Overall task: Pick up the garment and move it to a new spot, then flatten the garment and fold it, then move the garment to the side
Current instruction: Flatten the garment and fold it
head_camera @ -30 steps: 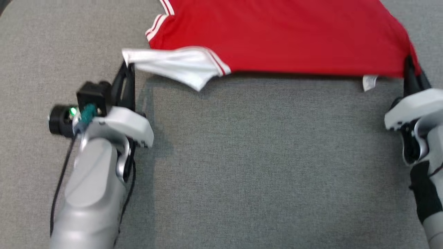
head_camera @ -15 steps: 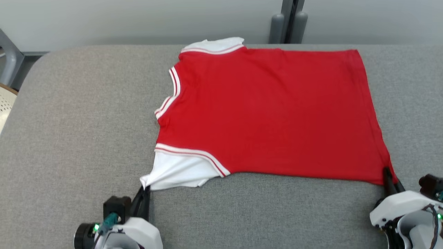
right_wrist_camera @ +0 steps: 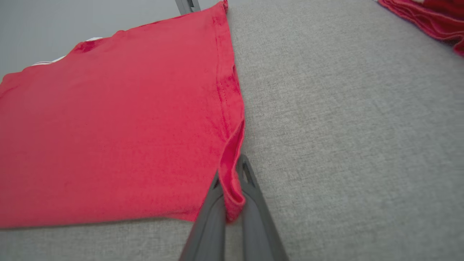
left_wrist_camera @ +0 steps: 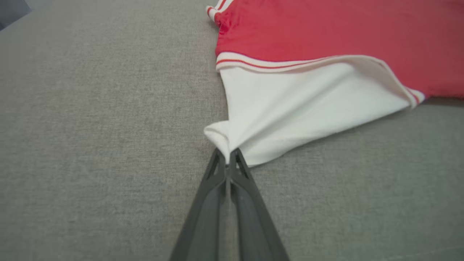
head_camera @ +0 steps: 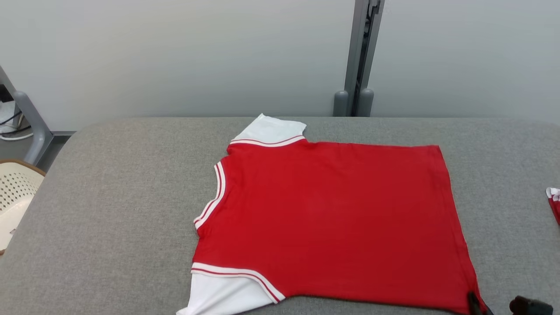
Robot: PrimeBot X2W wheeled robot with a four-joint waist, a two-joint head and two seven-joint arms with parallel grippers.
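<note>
This looks like a lab or test room: a wide table [head_camera: 109, 197] covered in grey cloth, a bare pale wall [head_camera: 175, 52] behind it, a grey metal post [head_camera: 361, 52] at 1 o'clock, loose cables [head_camera: 11, 124] at 10 o'clock, a cream perforated basket [head_camera: 13, 197] at 9 o'clock.

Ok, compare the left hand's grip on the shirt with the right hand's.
The left hand pinches the white sleeve by its tip; the right hand pinches the red hem corner. The left hand's fabric bunches just at its tips; the right hand's fold sits deeper in. Both are shut on the same shirt.
</note>
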